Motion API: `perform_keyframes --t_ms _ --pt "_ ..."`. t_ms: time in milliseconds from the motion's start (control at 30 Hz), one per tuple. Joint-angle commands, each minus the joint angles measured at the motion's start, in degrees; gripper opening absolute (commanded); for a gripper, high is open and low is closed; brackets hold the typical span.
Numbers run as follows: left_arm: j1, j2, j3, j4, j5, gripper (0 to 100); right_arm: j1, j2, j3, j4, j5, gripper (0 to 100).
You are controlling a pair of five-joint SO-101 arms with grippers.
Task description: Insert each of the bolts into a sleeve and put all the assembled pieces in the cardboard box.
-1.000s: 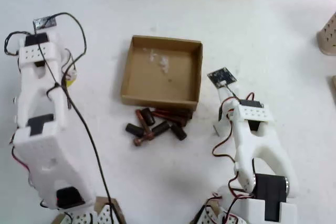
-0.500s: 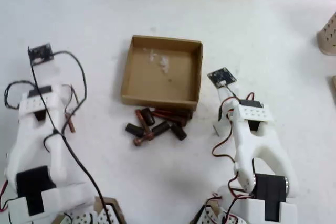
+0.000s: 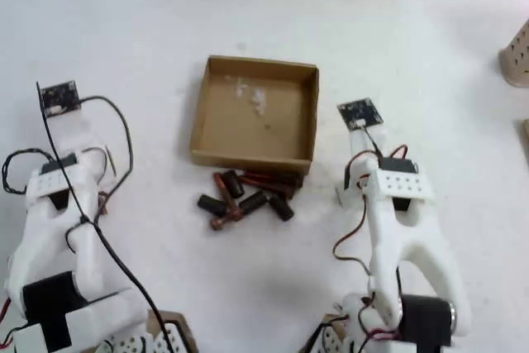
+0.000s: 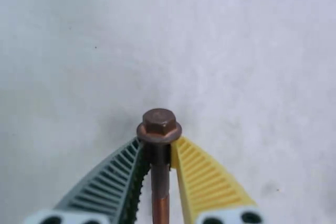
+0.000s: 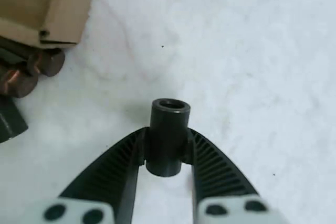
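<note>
While left fingers (image 4: 206, 179) pinch bolt (image 4: 159, 127), tip cropped

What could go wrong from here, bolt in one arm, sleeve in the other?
1. The bolt sits head-outward in the left jaws, shank running back between them, so little shank may be free to enter the sleeve.
2. The right jaws pinch the sleeve's round side near one end; a push could tilt or slip it.
3. The loose pile lies against the cardboard box; a low swing might scatter it.
</note>
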Motion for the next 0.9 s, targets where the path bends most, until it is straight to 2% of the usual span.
perform_keyframes --t_ms 0,100,333,467,667,767,867 --pt "1.1 -2.8 -0.4 -1.3 -0.6 2 -0.9 -8.2 -2.5 1.9 -0.4 1.8" --pt "1.1 -2.8 -0.4 -1.3 -0.6 2 -2.9 -14.3 -2.2 2.0 -2.7 1.8" --pt "1.1 -2.8 -0.4 -1.3 -0.6 2 -13.2 -21.7 -1.9 0.0 -19.3 1.7" --pt "1.1 -2.7 -0.4 -1.3 -0.6 2 -19.5 -21.8 -1.2 -3.9 -22.5 1.7" --pt "1.1 -2.7 -0.4 -1.3 -0.6 2 -26.2 -22.3 8.3 -22.3 -22.7 1.7" --pt "1.1 -2.7 -0.4 -1.3 -0.6 2 -26.5 -22.3 14.9 -34.6 -22.7 1.7" --pt "1.1 -2.7 -0.4 -1.3 -0.6 2 -26.4 -22.3 19.0 -42.2 -22.7 1.7"
